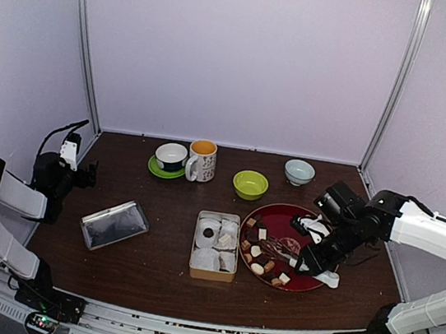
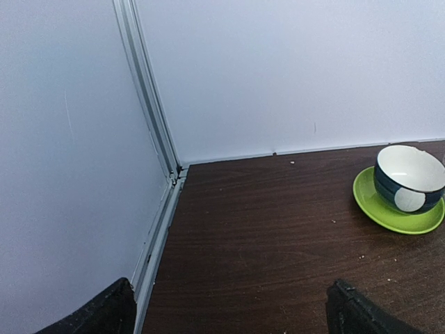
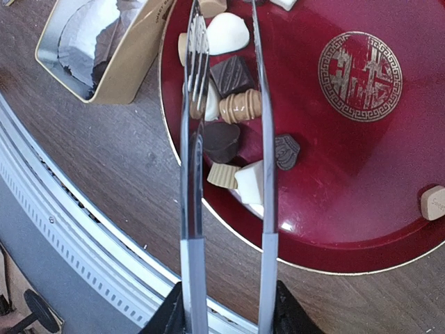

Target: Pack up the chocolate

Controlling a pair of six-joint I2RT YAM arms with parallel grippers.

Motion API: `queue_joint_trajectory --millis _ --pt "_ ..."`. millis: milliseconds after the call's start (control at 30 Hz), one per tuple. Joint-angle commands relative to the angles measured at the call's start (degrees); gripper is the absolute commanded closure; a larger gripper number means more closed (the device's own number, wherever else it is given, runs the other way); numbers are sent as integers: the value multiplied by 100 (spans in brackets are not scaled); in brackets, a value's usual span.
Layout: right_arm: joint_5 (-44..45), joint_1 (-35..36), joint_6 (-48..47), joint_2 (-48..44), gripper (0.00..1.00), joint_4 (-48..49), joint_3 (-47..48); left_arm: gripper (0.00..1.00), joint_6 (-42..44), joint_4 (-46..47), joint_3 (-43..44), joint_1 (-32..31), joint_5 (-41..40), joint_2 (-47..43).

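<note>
Right wrist view: right claw (image 3: pixel 226 309) grips tongs (image 3: pixel 195 139) angled over chocolate (image 3: pixel 231 75); left claw (image 2: pixel 229 306) gapes wide.

- left arm (image 1: pixel 2 202), 9 o'clock in top view: white shells over the links, fat round black joint housings
- black cable (image 1: pixel 62 129) arcs off its wrist end
- small white camera block (image 1: pixel 69 148) with dark markings beside that cable
- left jaws: two black tips, rough grainy surface, at 7 and 5 o'clock in the left wrist view
- right arm (image 1: pixel 430 233), 3 o'clock in top view: long white shells, chunky black elbow and wrist blocks
- right jaws: black, smooth-looking, at 6 o'clock in the right wrist view
- black bases (image 1: pixel 50 302) at 7 and 5 o'clock, tiny coloured lights just below each
</note>
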Motion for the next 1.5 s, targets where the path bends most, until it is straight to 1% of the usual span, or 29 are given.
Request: queue_joint_trajectory --millis 0,633,800,1100,1233,1467 --pt "38 -1 75 -38 63 -73 138 2 59 315 -32 47 59 33" --pt "482 320 46 578 57 -103 510 2 61 315 -32 47 61 33" --pt "694 354 42 782 57 -144 650 2 56 310 -32 41 59 33" --pt "585 369 -148 831 57 -409 546 2 61 309 -32 48 56 33" --pt "441 385 -256 867 54 -477 535 2 61 311 -32 49 61 31" --pt "526 390 -261 1138 60 -367 610 2 61 311 -32 49 57 33"
